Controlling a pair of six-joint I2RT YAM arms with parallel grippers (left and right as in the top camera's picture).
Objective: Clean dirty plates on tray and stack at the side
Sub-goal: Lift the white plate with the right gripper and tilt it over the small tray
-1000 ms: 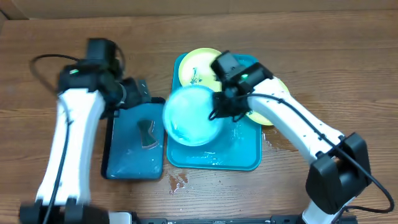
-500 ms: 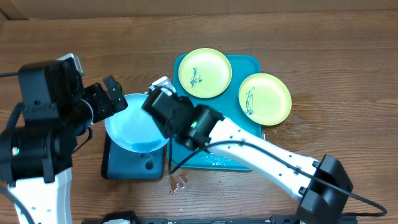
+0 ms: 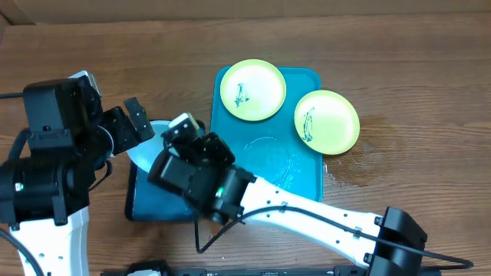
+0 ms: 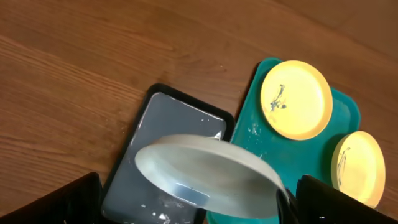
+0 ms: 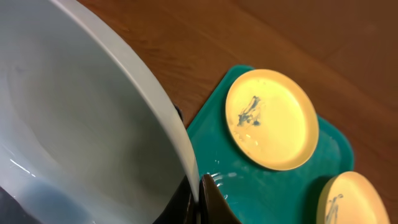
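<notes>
A pale blue plate (image 5: pixel 74 124) hangs tilted above the small dark tray (image 4: pixel 155 134). My right gripper (image 5: pixel 198 198) is shut on its rim. In the overhead view only a sliver of this plate (image 3: pixel 147 149) shows beside my right arm (image 3: pixel 230 188). My left gripper (image 4: pixel 199 214) is open, its wide fingers (image 4: pixel 53 199) above and to the left of the plate and apart from it. A yellow-green plate (image 3: pixel 253 90) with a blue plant design lies on the turquoise tray (image 3: pixel 268 165). A second plate with the same design overhangs the tray's right rim.
The dark tray (image 3: pixel 153 208) holds water and lies left of the turquoise tray, mostly under my right arm. Small puddles sit on the wood table at the front (image 3: pixel 220 222) and right of the turquoise tray (image 3: pixel 345 175).
My right arm has carried the blue plate off the turquoise tray leftwards over the dark tray. The left arm has risen and moved a little left, fingers open.
</notes>
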